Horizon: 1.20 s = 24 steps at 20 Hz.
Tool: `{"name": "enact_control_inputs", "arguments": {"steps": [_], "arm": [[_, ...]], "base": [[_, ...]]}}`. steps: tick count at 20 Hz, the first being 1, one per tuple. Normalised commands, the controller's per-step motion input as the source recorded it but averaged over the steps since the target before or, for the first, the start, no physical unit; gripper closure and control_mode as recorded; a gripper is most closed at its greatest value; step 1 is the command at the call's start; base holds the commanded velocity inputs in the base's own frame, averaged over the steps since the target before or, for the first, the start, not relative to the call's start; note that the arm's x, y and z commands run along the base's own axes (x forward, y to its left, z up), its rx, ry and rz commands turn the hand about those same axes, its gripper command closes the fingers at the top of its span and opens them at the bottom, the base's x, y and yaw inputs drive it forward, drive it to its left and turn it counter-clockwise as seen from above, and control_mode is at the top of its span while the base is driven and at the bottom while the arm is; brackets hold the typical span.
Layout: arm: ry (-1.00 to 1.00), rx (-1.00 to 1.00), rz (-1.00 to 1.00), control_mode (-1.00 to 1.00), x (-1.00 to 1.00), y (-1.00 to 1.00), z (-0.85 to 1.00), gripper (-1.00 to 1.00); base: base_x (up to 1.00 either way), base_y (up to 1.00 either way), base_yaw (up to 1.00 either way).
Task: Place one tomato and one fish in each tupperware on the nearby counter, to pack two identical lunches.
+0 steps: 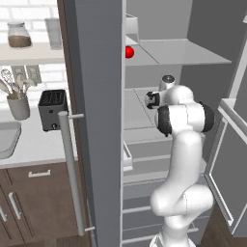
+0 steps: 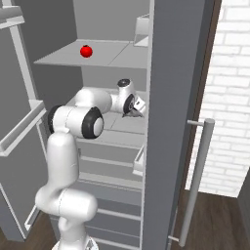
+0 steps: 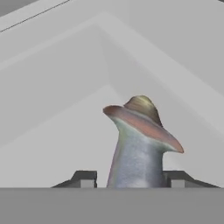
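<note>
The white arm reaches into the open grey refrigerator [image 1: 96, 96], its two-finger gripper [image 3: 133, 179] over the middle shelf [image 2: 117, 129] near that shelf's right edge. In the hand view a slender silver-grey fish with a reddish, tan-tipped tail fin [image 3: 138, 144] stands between the two dark finger tips, its body running down between them; the jaws stand narrow on either side of it, and whether they already press on it cannot be told. Judged by its look, the fish is light, smooth and likely slippery, tapering toward the tail, so a hold across the thicker body rather than the thin fin would be safer. A small round red tomato [image 2: 86, 51] lies on the upper shelf [image 2: 73, 58], toward its left edge; it should be light, round and apt to roll. One shallow light-grey tupperware tray [image 1: 7, 140] sits at the left end of the pale counter [image 1: 38, 144], beside a black toaster [image 1: 52, 110]
</note>
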Motion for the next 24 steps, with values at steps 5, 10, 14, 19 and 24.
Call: {"name": "enact_control_inputs", "arguments": {"steps": [5, 10, 14, 19, 24], "arm": [[-0.09, 0.01, 0.00, -1.00, -0.72, -0.12, -0.33, 1.00], [-0.17, 0.00, 0.00, -1.00, -0.99, 0.04, -0.10, 1.00], [-0.06, 0.00, 0.01, -1.00, -0.94, 0.23, 0.51, 1.00], [0.00, -0.02, 0.06, -1.00, -0.97, 0.45, 0.96, 1.00], [0.00, -0.06, 0.06, -1.00, -1.00, 0.41, 0.98, 1.00]], "base": [[0.00, 0.00, 0.00], [0.00, 0.00, 0.00], [0.00, 0.00, 0.00], [0.00, 0.00, 0.00], [0.00, 0.00, 0.00]]}}
